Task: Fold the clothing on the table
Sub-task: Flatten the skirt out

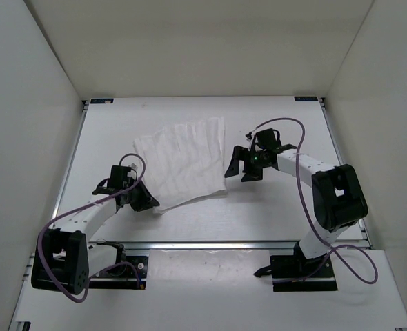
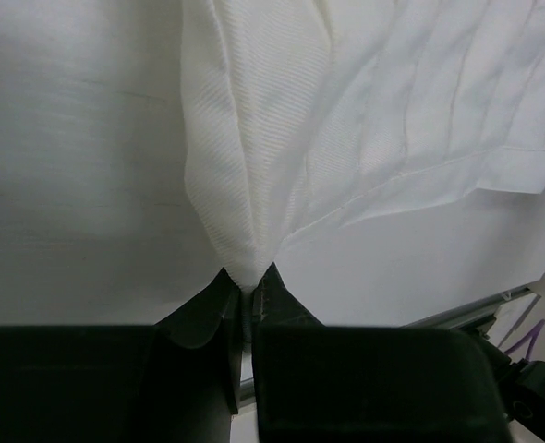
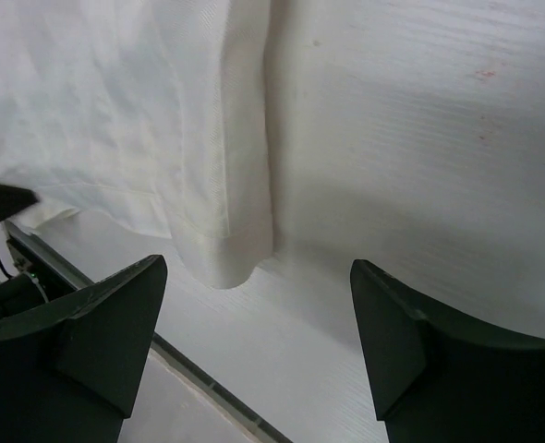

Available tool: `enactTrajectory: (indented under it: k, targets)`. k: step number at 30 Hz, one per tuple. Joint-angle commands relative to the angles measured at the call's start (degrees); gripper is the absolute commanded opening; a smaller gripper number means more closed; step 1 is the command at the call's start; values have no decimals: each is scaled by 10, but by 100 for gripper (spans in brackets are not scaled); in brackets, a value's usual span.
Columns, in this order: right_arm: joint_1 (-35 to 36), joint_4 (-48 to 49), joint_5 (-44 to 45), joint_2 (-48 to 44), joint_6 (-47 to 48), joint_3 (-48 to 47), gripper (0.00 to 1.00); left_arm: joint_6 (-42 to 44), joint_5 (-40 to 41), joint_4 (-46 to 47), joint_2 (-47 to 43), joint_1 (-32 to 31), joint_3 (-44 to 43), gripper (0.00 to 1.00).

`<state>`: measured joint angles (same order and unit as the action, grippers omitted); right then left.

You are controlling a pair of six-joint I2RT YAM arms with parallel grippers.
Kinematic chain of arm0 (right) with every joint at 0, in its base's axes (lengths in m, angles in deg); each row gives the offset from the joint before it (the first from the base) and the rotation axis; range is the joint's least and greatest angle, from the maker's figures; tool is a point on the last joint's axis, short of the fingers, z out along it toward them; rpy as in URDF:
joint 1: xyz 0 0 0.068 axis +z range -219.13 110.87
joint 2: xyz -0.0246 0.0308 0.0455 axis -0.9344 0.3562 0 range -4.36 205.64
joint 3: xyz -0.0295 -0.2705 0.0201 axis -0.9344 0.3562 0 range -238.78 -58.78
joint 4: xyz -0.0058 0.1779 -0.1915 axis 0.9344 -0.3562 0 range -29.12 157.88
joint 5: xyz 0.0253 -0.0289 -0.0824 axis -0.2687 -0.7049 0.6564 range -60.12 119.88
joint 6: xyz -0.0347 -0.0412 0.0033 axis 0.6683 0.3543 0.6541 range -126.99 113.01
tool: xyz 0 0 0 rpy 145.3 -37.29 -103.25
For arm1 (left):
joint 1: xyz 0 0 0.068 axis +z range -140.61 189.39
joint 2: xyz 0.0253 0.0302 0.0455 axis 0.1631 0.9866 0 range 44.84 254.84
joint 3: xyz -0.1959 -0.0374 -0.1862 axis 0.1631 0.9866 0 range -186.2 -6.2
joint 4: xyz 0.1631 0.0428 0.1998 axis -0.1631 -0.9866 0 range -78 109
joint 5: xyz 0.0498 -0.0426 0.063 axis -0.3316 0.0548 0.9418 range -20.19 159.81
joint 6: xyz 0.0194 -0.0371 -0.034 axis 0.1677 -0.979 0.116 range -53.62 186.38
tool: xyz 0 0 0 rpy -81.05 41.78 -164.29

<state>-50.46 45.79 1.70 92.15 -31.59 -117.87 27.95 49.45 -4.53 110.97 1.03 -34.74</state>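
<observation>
Clothing (image 1: 183, 162) flat on surface (image 1: 272, 214); left fingers (image 2: 212, 314) pinch its near corner, probably for folding; right fingers (image 3: 115, 314) wide, empty, beside its edge.

I see clothing (image 1: 183, 162) lying on worktop (image 1: 272, 214), between both arms | its near corner sits between my left fingers (image 2: 208, 323), the rest spreading ahead of them | its side edge lies ahead of my right fingers (image 3: 106, 323), off-centre in their gap, touching neither
</observation>
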Motion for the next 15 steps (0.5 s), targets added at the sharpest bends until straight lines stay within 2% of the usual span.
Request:
enactTrajectory:
  k: [1, 9, 11, 15]
  targets:
    - [7, 82, -28, -19, -35, 32, 77, -2, 25, -7, -18, 3, 18, 0]
    - [58, 60, 1, 45, -35, -5, 66, -16, 30, -3, -18, 7, 59, 0]
    - [60, 71, 0, 46, -44, 5, 55, -19, 37, -9, -22, 15, 62, 0]
    - [65, 79, 4, 40, -42, 16, 47, -23, 38, -3, -26, 14, 71, 0]
